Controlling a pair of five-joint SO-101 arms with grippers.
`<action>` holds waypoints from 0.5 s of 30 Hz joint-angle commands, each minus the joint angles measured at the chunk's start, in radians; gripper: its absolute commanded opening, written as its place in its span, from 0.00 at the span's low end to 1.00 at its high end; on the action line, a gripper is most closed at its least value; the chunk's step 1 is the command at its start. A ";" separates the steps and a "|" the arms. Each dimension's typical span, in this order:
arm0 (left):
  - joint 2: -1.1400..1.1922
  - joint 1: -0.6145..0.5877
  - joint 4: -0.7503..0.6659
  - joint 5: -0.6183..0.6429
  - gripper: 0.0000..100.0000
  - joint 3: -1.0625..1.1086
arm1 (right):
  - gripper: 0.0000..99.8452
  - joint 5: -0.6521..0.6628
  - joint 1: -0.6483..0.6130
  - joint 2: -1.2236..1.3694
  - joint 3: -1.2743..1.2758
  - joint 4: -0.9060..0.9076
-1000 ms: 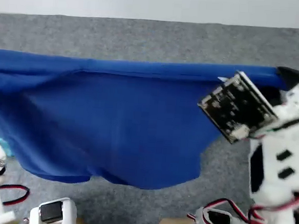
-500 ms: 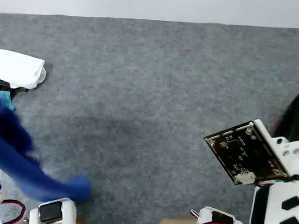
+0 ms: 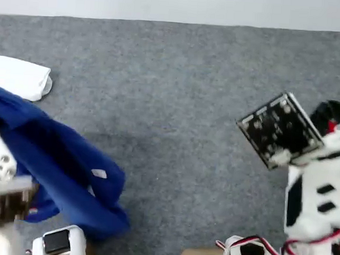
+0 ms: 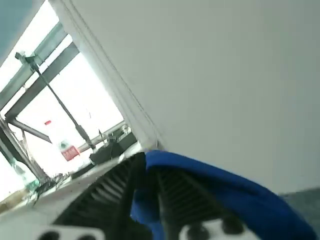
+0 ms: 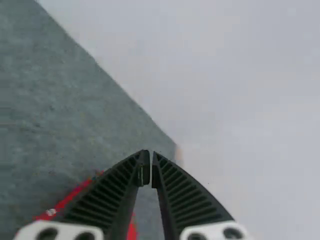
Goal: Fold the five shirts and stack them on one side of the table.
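Nearest the arms' bases, the blue shirt (image 3: 63,155) hangs crumpled from the raised left gripper over the left side of the tabletop (image 3: 189,105), its near end bunched close to the left arm's base, with a small label (image 3: 98,173) turned up. The left gripper (image 4: 148,159) is clamped on a fold of this shirt, the cloth pinched between its jaws. The right gripper (image 5: 148,156) hangs over the right side, jaws together on nothing. The shirt's long axis runs slantwise, from the near bunch back toward the far left edge, where its far end, held up in the air, only seems to lie beside a folded white shirt (image 3: 19,77). The likely trouble is that the shirt is held at one point only and is nowhere flat: let go here, it would probably settle as a wad, not a fold. The cloth by the base could also snag on the arm, and pulling the far end might drag over the white shirt and undo it.
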 commanded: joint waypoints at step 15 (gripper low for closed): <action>-0.011 -0.506 0.023 -0.394 0.00 0.699 | 0.01 -0.310 -0.641 0.150 0.756 -0.286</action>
